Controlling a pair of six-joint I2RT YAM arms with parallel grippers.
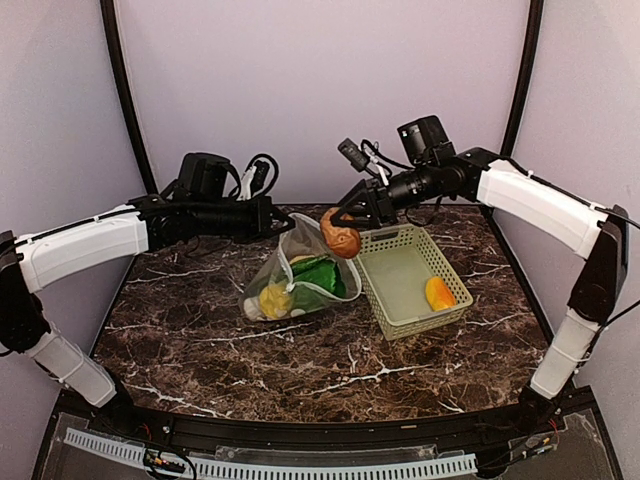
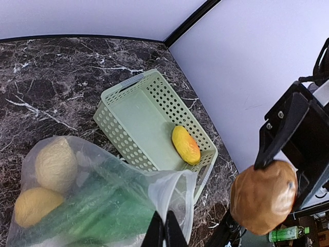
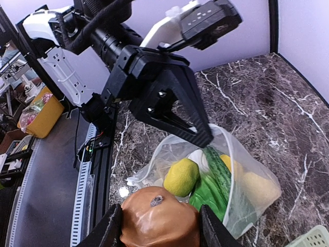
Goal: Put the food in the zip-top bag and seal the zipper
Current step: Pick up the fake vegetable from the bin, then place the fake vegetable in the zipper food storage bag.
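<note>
The clear zip-top bag (image 1: 300, 285) lies mid-table with its mouth lifted. My left gripper (image 2: 164, 229) is shut on the bag's upper rim, and the whitish zipper (image 2: 189, 195) curves along the open mouth. Inside the bag are a green cabbage (image 3: 213, 185), a yellow piece (image 3: 181, 176) and a pale round piece (image 2: 55, 163). My right gripper (image 3: 159, 224) is shut on a brown rounded piece (image 1: 342, 238), held in the air just right of and above the bag's mouth. An orange-yellow piece (image 2: 185, 144) lies in the basket.
A light green slotted basket (image 1: 395, 270) stands right of the bag, nearly touching it. The dark marble table (image 1: 300, 360) ends at walls behind and at both sides. The left arm (image 1: 90, 245) reaches in from the left, the right arm (image 1: 540, 205) from the right.
</note>
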